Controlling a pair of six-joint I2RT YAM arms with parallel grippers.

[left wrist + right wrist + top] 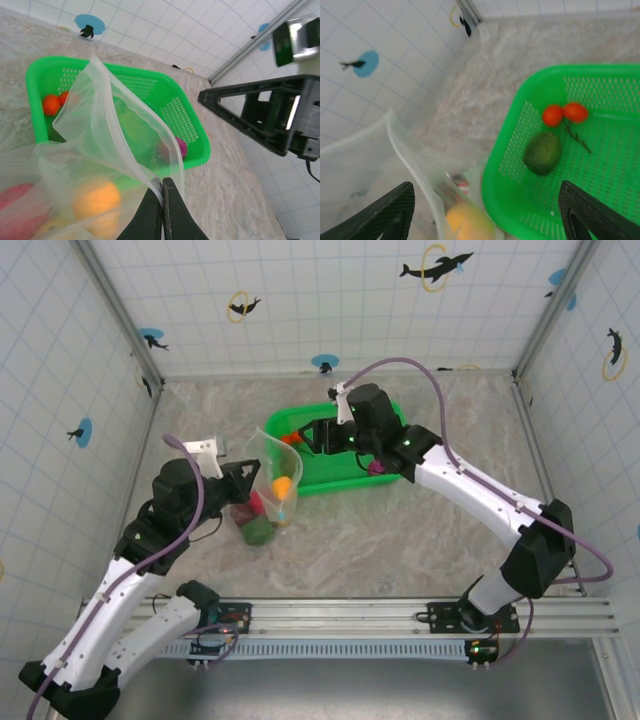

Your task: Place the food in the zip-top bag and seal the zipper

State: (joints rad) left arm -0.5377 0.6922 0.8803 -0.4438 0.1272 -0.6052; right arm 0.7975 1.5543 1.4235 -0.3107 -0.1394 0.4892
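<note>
Marble tabletop (400,530) | left pincer (161,182) clenched on zip-top bag (100,125) rim (mouth open) | right pincer (486,186) spread above basket (600,72), arm outstretched

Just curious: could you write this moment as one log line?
left gripper: shut on zip-top bag rim | right gripper: open over green basket | food: some bagged, some in basket | zipper: unsealed

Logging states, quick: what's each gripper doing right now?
Left gripper: closed on the edge of the bag.
Right gripper: open, holding nothing.

White-shelled arm links (470,490), black at joints. Mauve cable (420,365) arching behind each black hand: left hand (248,475), right hand (318,436). Slim, tapered black fingers (150,215).
</note>
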